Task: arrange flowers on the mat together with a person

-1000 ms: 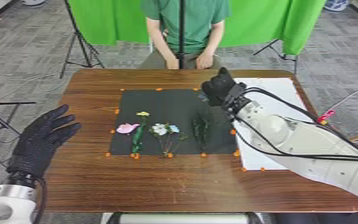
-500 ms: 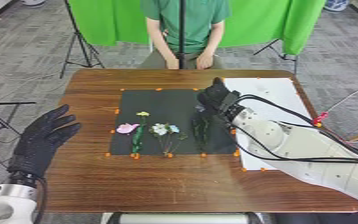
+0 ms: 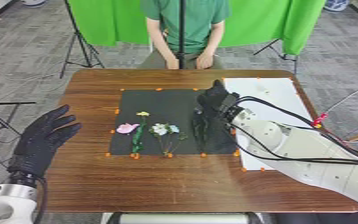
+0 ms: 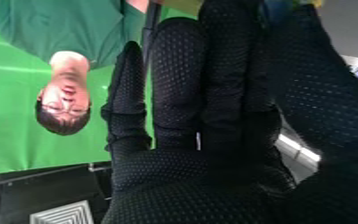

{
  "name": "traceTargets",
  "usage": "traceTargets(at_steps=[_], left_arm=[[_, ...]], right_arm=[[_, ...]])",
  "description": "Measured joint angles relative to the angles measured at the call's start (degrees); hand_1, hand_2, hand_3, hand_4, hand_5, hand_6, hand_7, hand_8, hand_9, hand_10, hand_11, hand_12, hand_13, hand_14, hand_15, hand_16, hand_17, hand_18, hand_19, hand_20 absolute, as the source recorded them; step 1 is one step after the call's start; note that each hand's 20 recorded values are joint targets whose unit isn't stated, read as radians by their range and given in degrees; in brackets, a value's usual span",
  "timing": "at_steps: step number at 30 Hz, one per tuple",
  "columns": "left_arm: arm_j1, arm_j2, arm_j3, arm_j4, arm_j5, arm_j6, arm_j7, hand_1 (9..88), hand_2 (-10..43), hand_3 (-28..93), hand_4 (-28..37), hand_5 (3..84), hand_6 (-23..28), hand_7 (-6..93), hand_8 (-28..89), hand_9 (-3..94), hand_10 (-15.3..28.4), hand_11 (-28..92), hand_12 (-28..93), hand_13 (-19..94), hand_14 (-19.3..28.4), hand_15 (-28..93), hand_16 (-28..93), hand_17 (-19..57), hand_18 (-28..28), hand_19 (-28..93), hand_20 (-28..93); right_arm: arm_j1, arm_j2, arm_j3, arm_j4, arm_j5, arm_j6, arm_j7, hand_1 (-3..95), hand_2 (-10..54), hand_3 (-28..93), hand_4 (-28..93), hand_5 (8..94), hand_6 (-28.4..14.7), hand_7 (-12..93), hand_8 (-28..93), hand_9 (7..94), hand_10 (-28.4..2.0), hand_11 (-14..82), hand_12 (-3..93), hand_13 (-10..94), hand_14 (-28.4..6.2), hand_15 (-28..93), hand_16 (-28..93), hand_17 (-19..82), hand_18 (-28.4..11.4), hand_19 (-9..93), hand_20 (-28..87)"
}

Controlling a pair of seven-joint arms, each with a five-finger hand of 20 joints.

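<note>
Several blooms, pink (image 3: 127, 128), yellow (image 3: 143, 114) and white (image 3: 160, 129), lie on the black mat (image 3: 158, 100). Right hand (image 3: 215, 97) over mat's far right part; grip: cannot tell. Step, judged: placing or adjusting there. Next: withdraw without dragging the dark green sprig (image 3: 200, 131) on mat's right. Left hand (image 3: 42, 137), open, left of mat; white sheet (image 3: 280, 86) right.

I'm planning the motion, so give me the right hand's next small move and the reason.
Probably lower the right hand slightly at the upper end of the green stem, to settle a bloom there if it holds one, which I can't tell. The hand is over the mat by that end, and the stem's visible part carries no petals, unlike the white flowers.
</note>
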Motion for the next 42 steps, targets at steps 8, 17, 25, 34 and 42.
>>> traceTargets(at_steps=[8, 17, 25, 34, 42], left_arm=[[-0.03, 0.00, 0.00, 0.04, 0.02, -0.03, -0.18, 27.8, 1.0, 70, -25.8, 38.3, 3.1, 23.8, -10, 34.5, 14.8, 32, 16, 31, 18.5, 42, -1, -3.7, 22.9, 51, 8], [0.10, 0.00, -0.21, 0.03, 0.02, -0.03, -0.13, 27.8, 1.0, 70, -25.7, 38.3, 3.1, 23.8, -10, 34.4, 14.8, 32, 16, 31, 18.5, 42, -1, -3.7, 23.0, 51, 8], [0.75, -0.22, -0.74, -0.07, 0.01, -0.02, 0.06, 27.9, 1.0, 70, -25.7, 38.2, 3.1, 23.2, -10, 34.4, 14.9, 31, 16, 31, 18.5, 42, -1, -3.7, 22.9, 51, 8], [1.05, -1.17, -1.06, -0.27, 0.02, 0.01, 0.22, 27.9, 1.1, 70, -25.5, 38.0, 3.1, 22.8, -10, 34.2, 14.7, 30, 16, 31, 18.4, 41, -1, -3.7, 22.9, 51, 8], [2.30, -2.29, -1.54, -1.33, 0.01, -0.01, 1.26, 28.0, 1.1, 70, -25.5, 38.0, 3.1, 22.7, -10, 34.2, 14.7, 30, 16, 31, 18.4, 41, -1, -3.7, 23.0, 51, 8]], right_arm=[[-0.73, 0.59, 0.88, -1.95, 0.07, -1.49, -0.82, 33.8, -9.1, 82, -28, 63.2, 4.1, 46, -4, 71.2, -7.6, 36.3, 33.4, 63, -5.7, 63, 28, 22, -16.1, 65, 43], [-4.09, 3.89, 6.17, -8.45, -0.08, -4.54, -2.06, 31.7, -8.2, 84, -28, 60.3, 4.1, 42, -4, 67.3, -8.1, 37.7, 29.8, 59, -6.4, 63, 28, 20, -16.3, 64, 42], [-17.80, 8.56, 26.91, -21.22, 8.48, -12.72, -3.01, 27.8, 1.4, 87, -27, 53.0, 1.1, 32, -16, 56.4, -10.1, 32.9, 25.8, 49, -8.2, 53, 22, 18, -17.5, 60, 38], [-40.27, 5.00, 52.98, -34.41, 35.18, -38.85, -15.47, 15.7, 0.9, 83, -23, 41.0, -4.0, 14, -8, 40.9, -15.1, 12.1, 24.6, 35, -13.5, 27, 26, 12, -21.5, 48, 28], [-62.84, -9.12, 71.85, -42.00, 58.55, -37.25, -16.27, 15.7, -1.2, 84, -23, 41.2, -3.6, 12, -8, 41.5, -15.0, 9.2, 23.5, 35, -13.7, 22, 27, 12, -21.7, 45, 26]])
